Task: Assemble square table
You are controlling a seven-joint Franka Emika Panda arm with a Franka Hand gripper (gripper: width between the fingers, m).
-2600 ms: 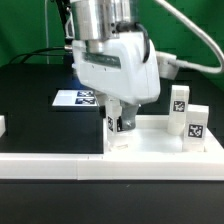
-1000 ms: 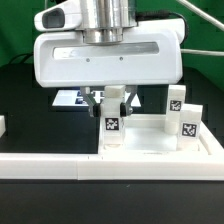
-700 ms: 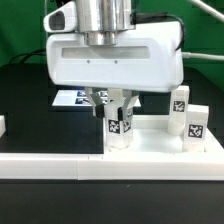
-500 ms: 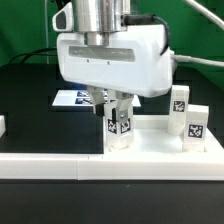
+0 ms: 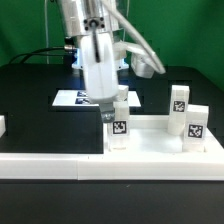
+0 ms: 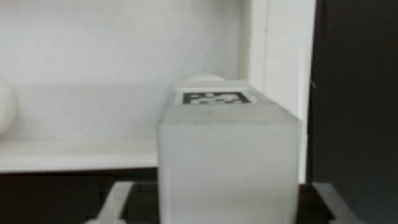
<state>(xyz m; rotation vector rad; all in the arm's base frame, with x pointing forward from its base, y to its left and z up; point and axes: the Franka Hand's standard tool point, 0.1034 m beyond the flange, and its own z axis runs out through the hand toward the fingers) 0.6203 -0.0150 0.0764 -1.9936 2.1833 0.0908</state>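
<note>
on the slab (image 5: 150, 150), the end effector (image 5: 113, 108) was clamped on a leg (image 5: 119, 127); likely light, stiff, slippery; grip its flat sides.

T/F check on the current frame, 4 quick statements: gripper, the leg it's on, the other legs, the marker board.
1. The gripper is closed around an upright leg post at a corner of the square table top. True.
2. The held leg post lies flat on the black table. False: it stands upright on the white slab.
3. Two more tagged leg posts stand toward the exterior view's right. True.
4. The marker board sits on top of the white slab. False: it lies on the black table behind the slab.
</note>
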